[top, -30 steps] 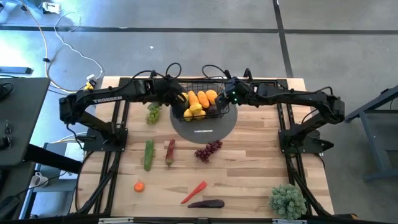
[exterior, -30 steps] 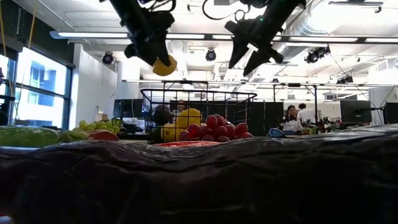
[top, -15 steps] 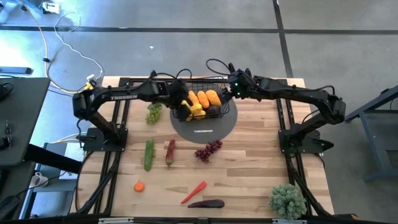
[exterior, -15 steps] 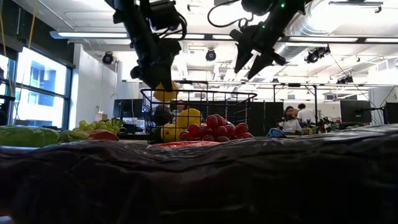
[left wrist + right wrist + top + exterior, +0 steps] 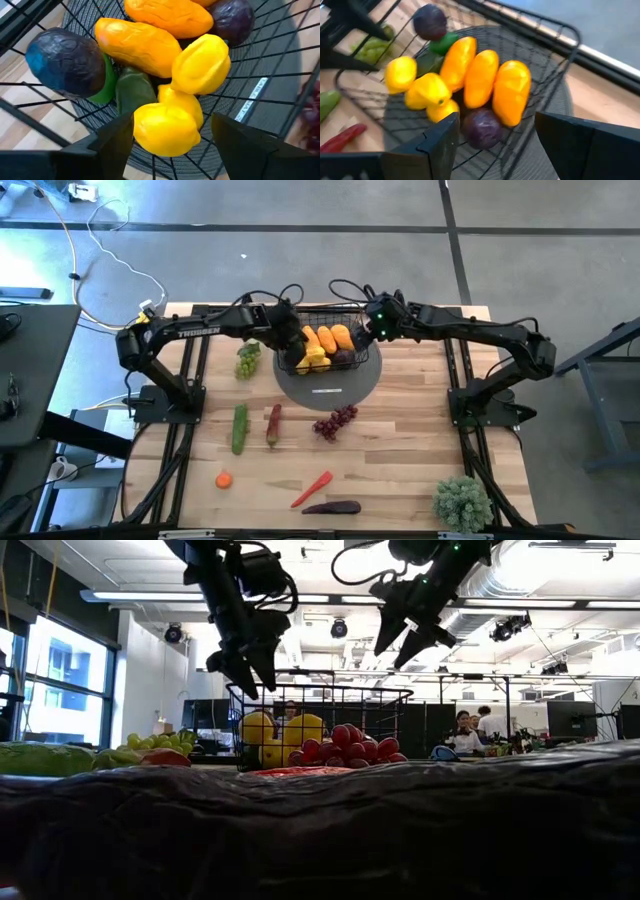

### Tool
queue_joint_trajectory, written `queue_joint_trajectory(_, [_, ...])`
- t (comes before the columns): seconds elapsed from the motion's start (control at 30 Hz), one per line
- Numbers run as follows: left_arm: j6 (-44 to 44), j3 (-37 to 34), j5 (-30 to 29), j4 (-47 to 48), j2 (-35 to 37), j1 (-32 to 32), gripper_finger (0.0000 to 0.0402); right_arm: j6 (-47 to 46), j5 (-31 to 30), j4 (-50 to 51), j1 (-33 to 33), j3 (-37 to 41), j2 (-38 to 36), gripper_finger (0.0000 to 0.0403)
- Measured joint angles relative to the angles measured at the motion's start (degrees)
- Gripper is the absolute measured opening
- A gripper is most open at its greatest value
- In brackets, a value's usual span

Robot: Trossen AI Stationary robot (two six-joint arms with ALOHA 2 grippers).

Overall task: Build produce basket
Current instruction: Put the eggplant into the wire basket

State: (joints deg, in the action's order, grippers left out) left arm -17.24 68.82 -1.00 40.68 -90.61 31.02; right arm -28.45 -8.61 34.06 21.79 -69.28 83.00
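Left claw (image 5: pixel 243 678): released, fingers apart and holding nothing, poised just above the basket's near-left corner; a lemon (image 5: pixel 165 127) lies right under it, between the fingertips as the left wrist view shows it.
Right claw (image 5: pixel 401 632): released, fingers spread, higher up over the basket's far-right side.
Basket (image 5: pixel 352 312): on the grey mat (image 5: pixel 330 387) between the two claws, below both.
Contents: three orange pieces (image 5: pixel 480 77), yellow lemons, two dark purple rounds, a green piece mostly buried under the rest.
Hard to make out: in the high view the left claw covers the basket's left edge; in the low view a dark blurred edge blocks the tabletop.
Outside the basket: green grapes (image 5: pixel 246 361) just beside the left claw; cucumber (image 5: pixel 239 428), purple grapes (image 5: pixel 335 421), chilli (image 5: pixel 312 488), eggplant (image 5: pixel 331 507) well away from both claws.
Plant (image 5: pixel 461 502): far from the right claw, just inside the picture's edge.
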Motion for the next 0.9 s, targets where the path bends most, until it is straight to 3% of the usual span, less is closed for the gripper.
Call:
queue_joint_trajectory(0.37, [-0.13,0.0,5.73,2.26,6.65,-0.84,0.0255,-3.95,0.73,-1.44,-7.78,0.0,0.0,0.024])
queue_joint_trajectory(0.73, [-0.13,-0.01,4.64,10.2,11.4,-9.14,0.0255,-13.64,0.68,-1.38,-19.29,0.0,0.0,0.024])
queue_joint_trajectory(0.9, [-1.25,-3.18,4.65,10.14,12.7,-14.01,0.0255,-17.75,0.68,-1.38,-24.78,0.0,0.02,0.024])
